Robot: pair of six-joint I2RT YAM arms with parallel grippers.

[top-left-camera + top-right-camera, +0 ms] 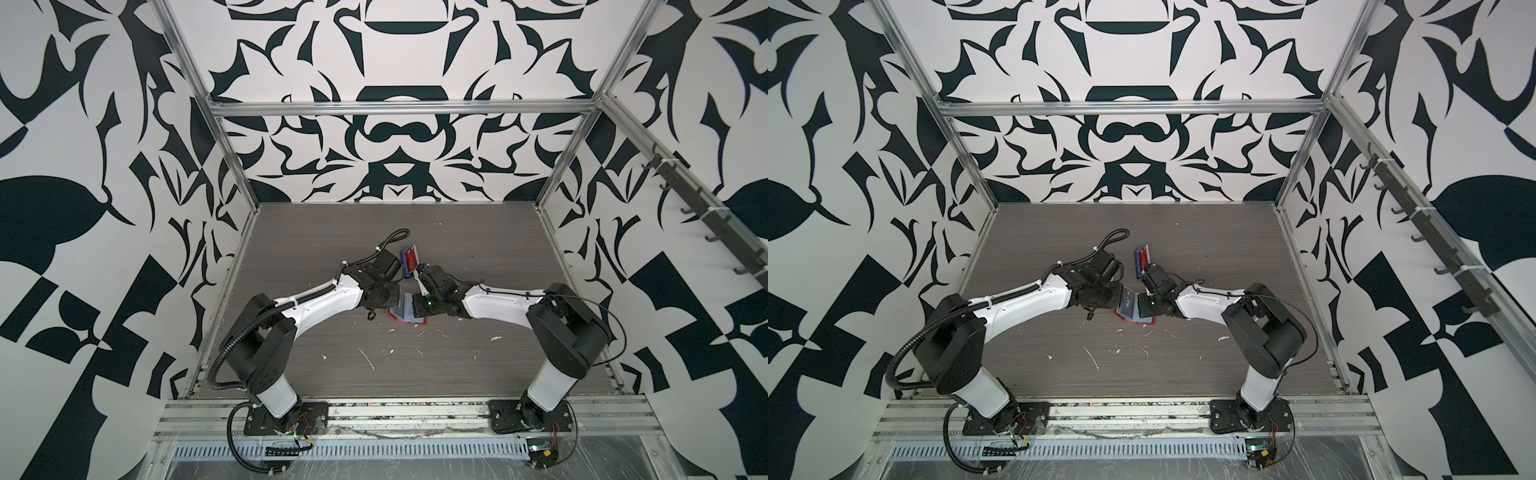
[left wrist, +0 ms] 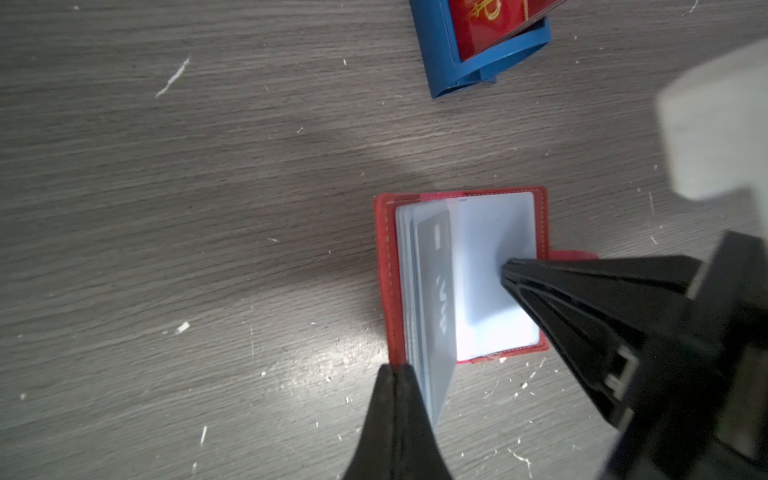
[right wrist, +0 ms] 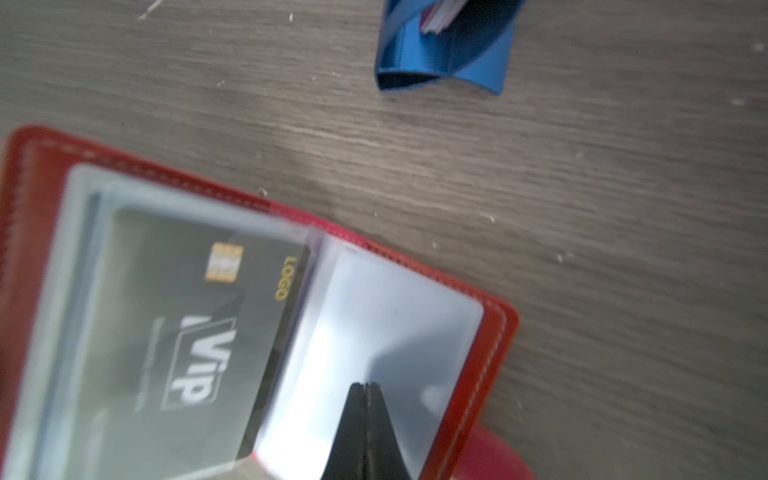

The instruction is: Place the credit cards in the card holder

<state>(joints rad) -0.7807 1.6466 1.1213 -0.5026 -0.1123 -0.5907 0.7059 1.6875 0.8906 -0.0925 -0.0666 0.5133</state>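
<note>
Card holder [image 2: 384, 270] open; left end effector [image 2: 398, 370], right end effector [image 3: 365, 386] closed, touching it.

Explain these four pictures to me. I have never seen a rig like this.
Two pictures look down from above on a left arm and a right arm, robot arms standing at a grey table. The other two come from cameras on their wrists. Each arm ends in a two-fingered gripper. On the table lies an open red card holder with a dark card in a clear sleeve. Beyond it is a blue rack with a red card. The right gripper, shut, rests its tips on an empty sleeve. The left gripper, shut, sits at the pages' edge. Neither holds a card.
</note>
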